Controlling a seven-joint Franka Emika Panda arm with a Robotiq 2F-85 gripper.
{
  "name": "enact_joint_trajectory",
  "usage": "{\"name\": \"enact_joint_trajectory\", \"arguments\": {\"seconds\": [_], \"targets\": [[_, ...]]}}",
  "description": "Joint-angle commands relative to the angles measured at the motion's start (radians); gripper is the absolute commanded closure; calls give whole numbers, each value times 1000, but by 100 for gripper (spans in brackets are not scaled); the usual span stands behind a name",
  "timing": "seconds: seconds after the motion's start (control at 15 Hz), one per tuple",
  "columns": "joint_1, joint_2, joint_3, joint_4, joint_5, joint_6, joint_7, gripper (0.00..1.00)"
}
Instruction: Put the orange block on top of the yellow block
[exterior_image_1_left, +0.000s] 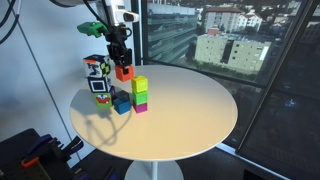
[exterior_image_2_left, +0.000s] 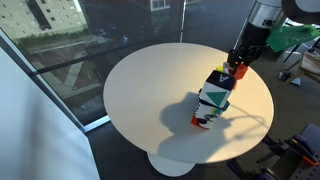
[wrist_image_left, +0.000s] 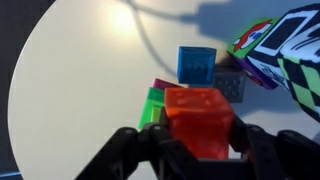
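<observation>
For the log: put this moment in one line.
claw: shut on orange block | orange block: raised, not on yellow block | stage: placement pending

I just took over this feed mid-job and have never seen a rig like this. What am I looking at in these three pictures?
It is one robot arm ending in a two-fingered end effector. Two pictures come from cameras outside the robot, looking at the round white table from different places. The third comes from a camera on the wrist, looking out past the end effector. The end effector is shut on the orange block, lifted off the table. Next to it in an exterior view stands a stack of cubes: the yellow block on top, a green cube under it, a magenta cube at the bottom. A blue cube and a stack of patterned cubes stand close by.
</observation>
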Motion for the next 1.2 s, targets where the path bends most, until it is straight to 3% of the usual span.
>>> {"name": "enact_joint_trajectory", "arguments": {"seconds": [0.0,1.13], "targets": [[-8,10,7,74,-1,-72,33,71],[-20,163,-23,236,-9,-113,81,71]]}}
